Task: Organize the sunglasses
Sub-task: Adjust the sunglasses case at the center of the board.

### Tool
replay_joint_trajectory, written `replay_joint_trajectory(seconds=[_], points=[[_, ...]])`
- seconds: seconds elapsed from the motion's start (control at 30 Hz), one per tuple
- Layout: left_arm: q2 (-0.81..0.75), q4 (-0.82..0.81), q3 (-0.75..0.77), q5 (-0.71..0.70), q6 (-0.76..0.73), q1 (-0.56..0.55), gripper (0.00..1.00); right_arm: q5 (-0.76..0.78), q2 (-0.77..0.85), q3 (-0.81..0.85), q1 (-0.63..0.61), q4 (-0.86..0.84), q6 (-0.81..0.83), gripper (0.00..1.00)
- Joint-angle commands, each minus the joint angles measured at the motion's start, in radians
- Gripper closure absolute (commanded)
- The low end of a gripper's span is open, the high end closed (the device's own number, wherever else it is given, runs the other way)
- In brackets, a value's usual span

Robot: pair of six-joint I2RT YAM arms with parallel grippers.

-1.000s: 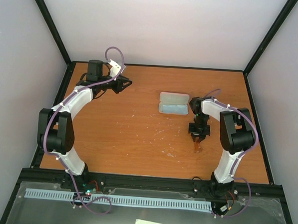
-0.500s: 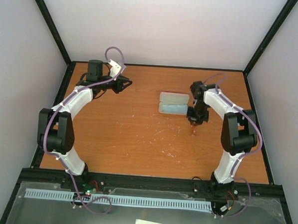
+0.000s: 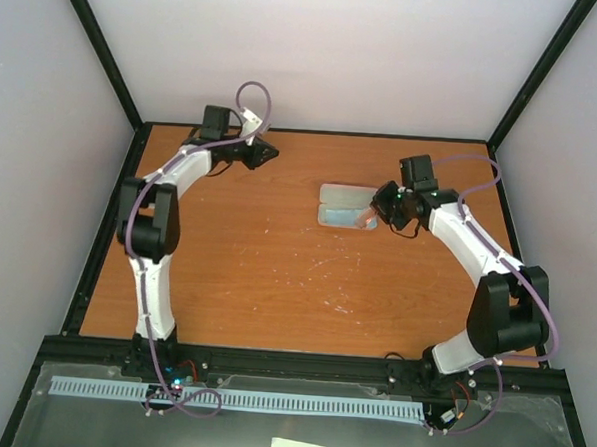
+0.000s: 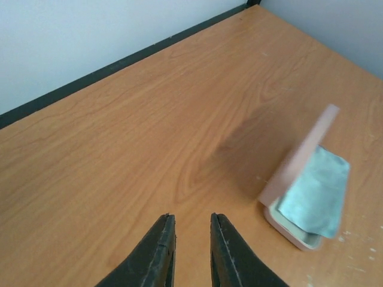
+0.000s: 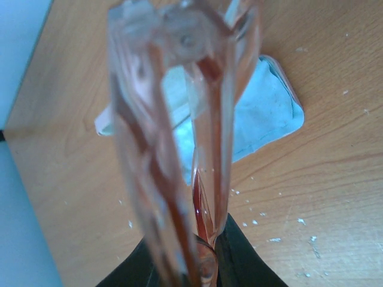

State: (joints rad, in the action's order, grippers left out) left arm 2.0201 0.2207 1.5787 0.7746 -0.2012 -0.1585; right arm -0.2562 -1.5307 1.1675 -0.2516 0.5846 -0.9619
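Note:
My right gripper [image 3: 377,210] is shut on the folded sunglasses [image 5: 179,119], whose amber lenses fill the right wrist view, held above the open pink case [image 3: 345,206]. The blue-grey cloth [image 5: 263,113] lies in the case's lower half. The sunglasses are small but visible in the top view. My left gripper [image 3: 267,154] is open and empty at the far left of the table, over bare wood [image 4: 149,131]. The case [image 4: 299,173] with the cloth [image 4: 314,191] also shows at the right of the left wrist view, its lid standing up.
A black frame rail [image 3: 313,133] runs along the table's far edge by the left gripper. White specks [image 3: 326,265] mark the wood in front of the case. The front rail [image 3: 291,361] lies near the arm bases.
My right gripper carried the sunglasses from the wood in front of the case up to the case's right end. My left arm stretched out toward the far edge.

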Motion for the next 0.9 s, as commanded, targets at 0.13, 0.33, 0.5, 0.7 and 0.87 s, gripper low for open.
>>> replay_joint_trajectory(seconds=[0.13, 0.33, 0.5, 0.7, 0.87], points=[[0.341, 0.397, 0.530, -0.070, -0.136, -0.096, 0.82, 0.116, 0.136, -0.054, 0.049, -0.162, -0.111, 0.85], [0.467, 0.519, 0.686, -0.108, -0.145, -0.162, 0.80, 0.116, 0.171, -0.102, 0.059, -0.195, -0.144, 0.88], [0.494, 0.540, 0.659, -0.132, -0.125, -0.217, 0.79, 0.102, 0.174, -0.093, 0.062, -0.191, -0.141, 0.89], [0.505, 0.520, 0.636, -0.158, -0.112, -0.240, 0.74, 0.102, 0.192, -0.067, 0.063, -0.165, -0.115, 0.89], [0.518, 0.509, 0.620, -0.149, -0.092, -0.281, 0.68, 0.101, 0.194, -0.060, 0.064, -0.157, -0.103, 0.90]])
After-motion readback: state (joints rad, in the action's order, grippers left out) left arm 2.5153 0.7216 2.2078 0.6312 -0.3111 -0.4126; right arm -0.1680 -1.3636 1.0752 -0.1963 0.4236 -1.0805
